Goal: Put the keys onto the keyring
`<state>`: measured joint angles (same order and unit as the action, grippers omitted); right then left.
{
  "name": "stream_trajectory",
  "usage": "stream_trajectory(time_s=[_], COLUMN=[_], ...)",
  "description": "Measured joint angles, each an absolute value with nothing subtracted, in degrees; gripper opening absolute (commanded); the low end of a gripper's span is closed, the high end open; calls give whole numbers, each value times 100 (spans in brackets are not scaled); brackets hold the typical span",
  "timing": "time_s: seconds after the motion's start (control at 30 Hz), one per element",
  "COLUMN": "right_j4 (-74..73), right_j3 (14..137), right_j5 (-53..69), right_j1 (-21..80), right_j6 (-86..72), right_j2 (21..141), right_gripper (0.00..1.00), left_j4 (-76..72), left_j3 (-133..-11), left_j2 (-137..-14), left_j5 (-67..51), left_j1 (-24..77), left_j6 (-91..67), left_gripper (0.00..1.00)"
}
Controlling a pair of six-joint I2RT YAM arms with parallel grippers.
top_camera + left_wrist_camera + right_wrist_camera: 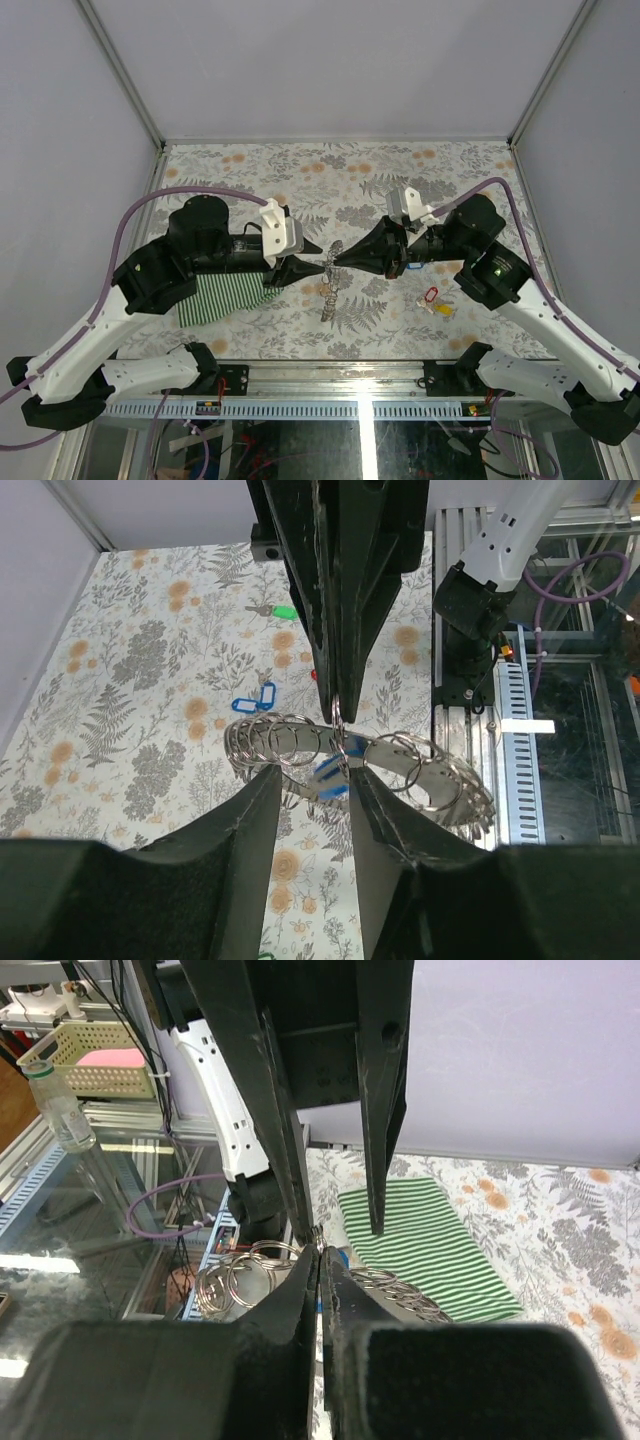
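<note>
The keyring (400, 765) (331, 285), a floppy silvery loop strung with small rings, hangs in the air between the two grippers. My right gripper (320, 1253) is shut on it at its top and comes down from above in the left wrist view (336, 708). My left gripper (310, 780) stands open. Its fingertips (262, 792) flank a blue key (328, 778) that dangles at the ring. One left finger reaches the ring beside the right tips; the other hangs free. Loose keys lie on the table: blue (255, 697), green (283, 611), red (431, 294) and yellow (441, 309).
A green striped cloth (225, 295) lies on the floral table under the left arm, also in the right wrist view (430, 1245). The table's near edge rail (360, 375) runs below the grippers. White walls close in the back and sides.
</note>
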<state>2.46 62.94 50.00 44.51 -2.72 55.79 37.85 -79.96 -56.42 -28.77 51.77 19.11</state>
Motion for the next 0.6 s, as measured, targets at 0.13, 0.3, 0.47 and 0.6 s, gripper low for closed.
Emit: stream_trajectory(time_s=[0.13, 0.3, 0.47, 0.6], right_j4=[447, 572, 624, 648], right_j3=[6294, 6292, 6274, 6246], right_j5=[4998, 4998, 4982, 4840], right_j1=[4451, 4451, 4451, 4451], right_j6=[-397, -486, -521, -528], right_j2=[5489, 5478, 5478, 5474], right_gripper=[0, 0, 0, 0], left_j4=[3695, 3645, 3535, 3450], left_j3=[-7922, -7900, -7898, -7885], left_j2=[-5640, -5640, -5640, -5640], left_j5=[-2945, -2963, -3011, -3116], left_j1=[5177, 5177, 5177, 5177], left_j6=[1865, 1833, 1802, 1778], left_gripper=[25, 22, 23, 29])
